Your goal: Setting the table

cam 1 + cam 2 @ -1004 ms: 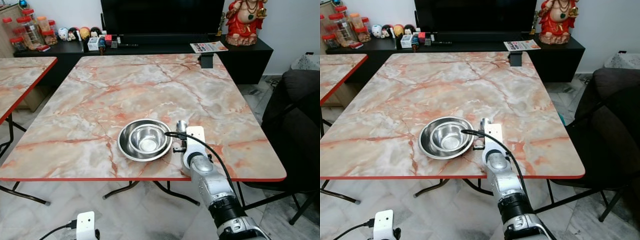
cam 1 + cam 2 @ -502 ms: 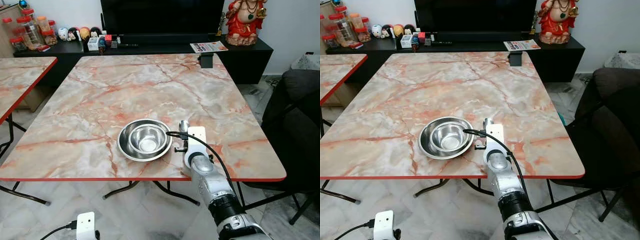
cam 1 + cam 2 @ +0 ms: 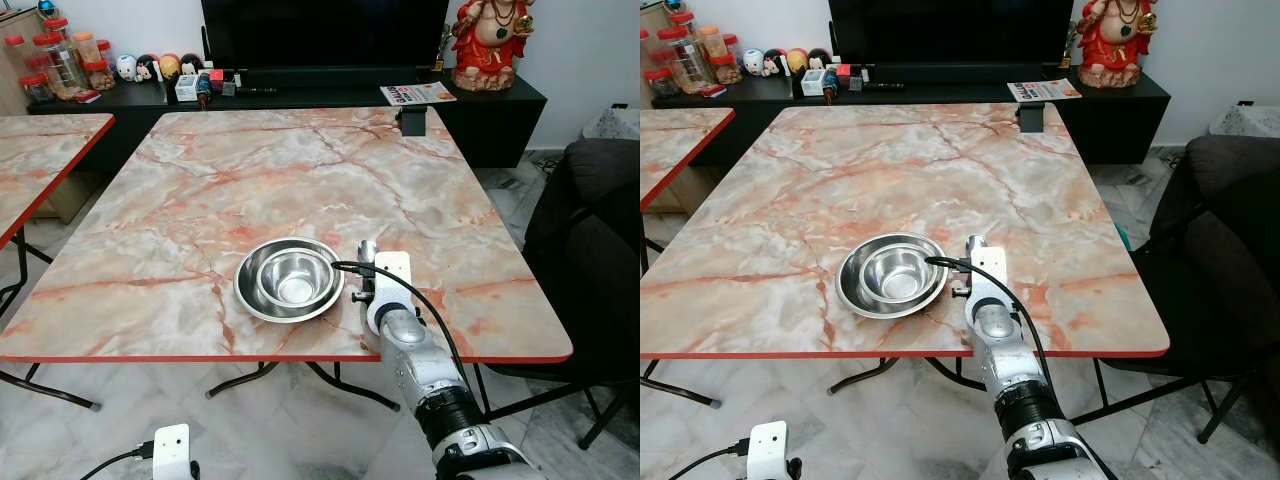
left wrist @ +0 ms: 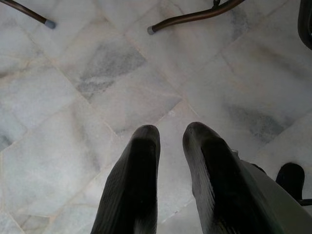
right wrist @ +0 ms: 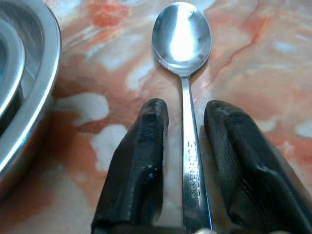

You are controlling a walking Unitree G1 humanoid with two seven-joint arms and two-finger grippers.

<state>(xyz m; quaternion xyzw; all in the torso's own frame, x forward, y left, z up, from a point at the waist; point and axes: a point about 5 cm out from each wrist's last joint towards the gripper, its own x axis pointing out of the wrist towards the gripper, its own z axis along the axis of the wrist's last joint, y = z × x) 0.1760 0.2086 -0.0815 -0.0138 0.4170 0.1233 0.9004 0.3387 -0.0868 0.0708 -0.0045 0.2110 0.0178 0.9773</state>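
Spoon (image 5: 184, 73) handle is flanked by the right gripper's (image 5: 184, 146) slightly parted fingers, seemingly untouched, beside the nested bowls (image 3: 290, 279) on the table (image 3: 300, 180).

My two head cameras look forward and down from above the near edge of the marble table (image 3: 300, 180), taking in its whole top and the TV console (image 3: 300, 95) beyond; the two overlap almost entirely, offset sideways. My right wrist camera sits very close to the tabletop, looking along the right gripper (image 5: 185, 141) at the spoon (image 5: 183, 44) and the bowl (image 5: 29, 97) rim. My left wrist camera faces the floor tiles (image 4: 97, 97) below, past the left gripper (image 4: 170, 141).
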